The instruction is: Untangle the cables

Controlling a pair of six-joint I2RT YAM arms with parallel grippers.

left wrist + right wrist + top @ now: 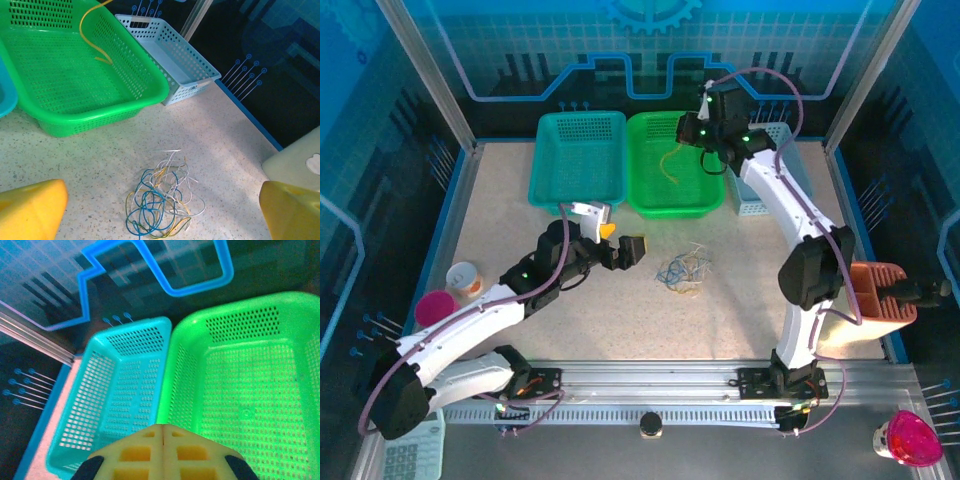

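The cables [682,270] [162,202] lie as a small tangle of thin white, blue and yellowish cords on the speckled table. My left gripper [620,243] [162,200] hovers just left of the clump, open wide, and its yellow fingers [32,210] are high above the table without touching the clump. My right gripper [688,138] [163,429] is over the green basket [665,210] [295,300], its pads pressed together. One yellow cable [669,162] [90,37] hangs from it into the basket.
A teal basket [548,190] [100,350] stands left of the green one and a pale blue basket [752,208] [200,80] to its right. A cup [465,278] and a pink lid [434,306] sit at the left, an orange holder [880,300] at the right.
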